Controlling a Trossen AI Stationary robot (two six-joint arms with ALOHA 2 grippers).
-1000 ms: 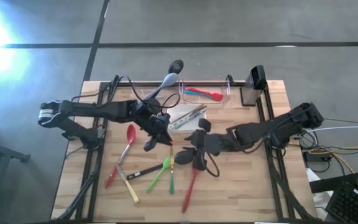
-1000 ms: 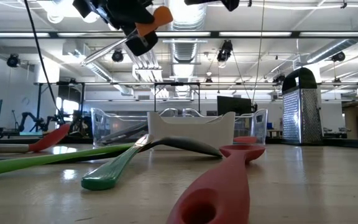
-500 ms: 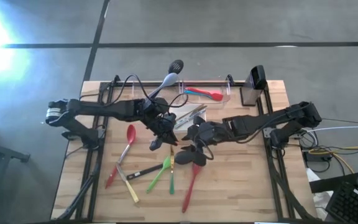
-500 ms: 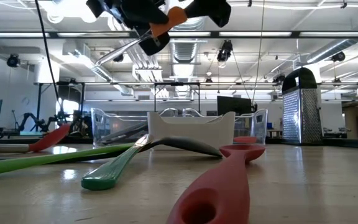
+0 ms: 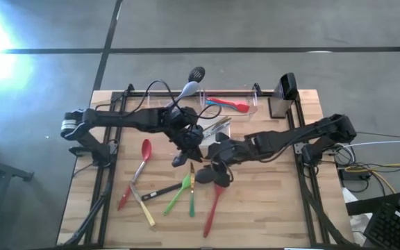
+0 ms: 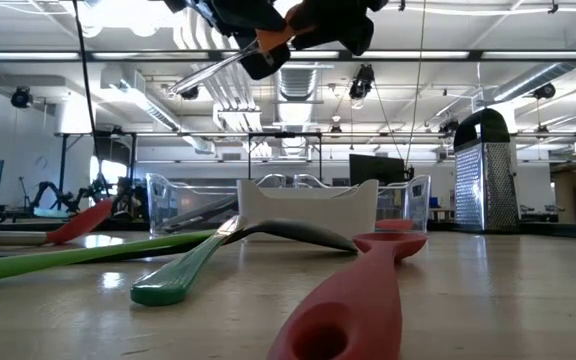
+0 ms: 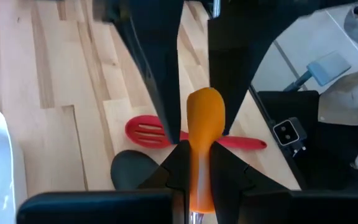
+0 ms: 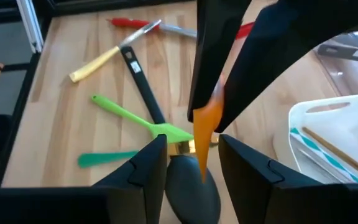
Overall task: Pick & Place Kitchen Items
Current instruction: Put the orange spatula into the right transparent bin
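Both arms are dark, nearly black, built of slim tubular links joined by rounded, bulkier joints. The left arm (image 5: pixel 120 119) ends at its base in a pale grey banded cap at 9 o'clock, and a thin black cable arcs in loops above its forearm. The right arm (image 5: pixel 304 135) has a thicker, blocky shoulder housing at 3 o'clock. Each gripper's fingers (image 8: pixel 143 169) are flat, matte black wedges with angular edges.

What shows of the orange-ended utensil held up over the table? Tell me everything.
The orange-ended utensil has a smooth, rounded orange end, plastic-looking, and a shiny metal part slanting downward. The left gripper is shut on it, above the table. The open right gripper flanks its orange end; contact unclear.
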